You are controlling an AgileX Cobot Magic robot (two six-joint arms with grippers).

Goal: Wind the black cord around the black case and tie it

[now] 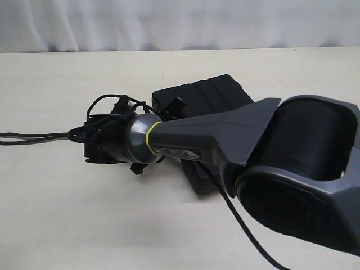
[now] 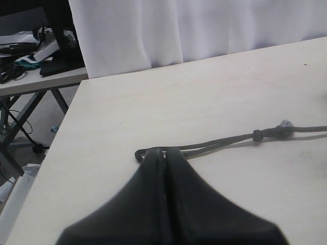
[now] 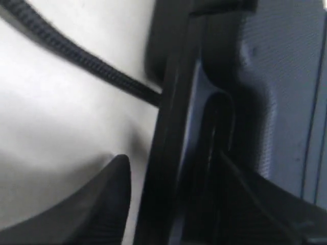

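The black case (image 1: 209, 93) lies flat near the table's middle, largely hidden behind my right arm. My right gripper (image 1: 93, 143) reaches across to its left side. In the right wrist view this gripper (image 3: 171, 168) stands open astride the case's rim (image 3: 168, 102), one finger over the table and the other over the lid. A braided black strand (image 3: 76, 51), apparently the black cord, runs under the case there. The cord (image 1: 28, 136) leads off the exterior view's left edge. My left gripper (image 2: 162, 151) is shut, empty, above the cord's looped end. Its knot (image 2: 258, 135) and frayed tuft (image 2: 284, 124) lie further along.
My right arm (image 1: 292, 163) fills the exterior view's lower right, and its own cable (image 1: 242, 225) hangs over the table. A white curtain (image 2: 179, 25) backs the table. Past the table's edge stands a cluttered side table (image 2: 36, 51).
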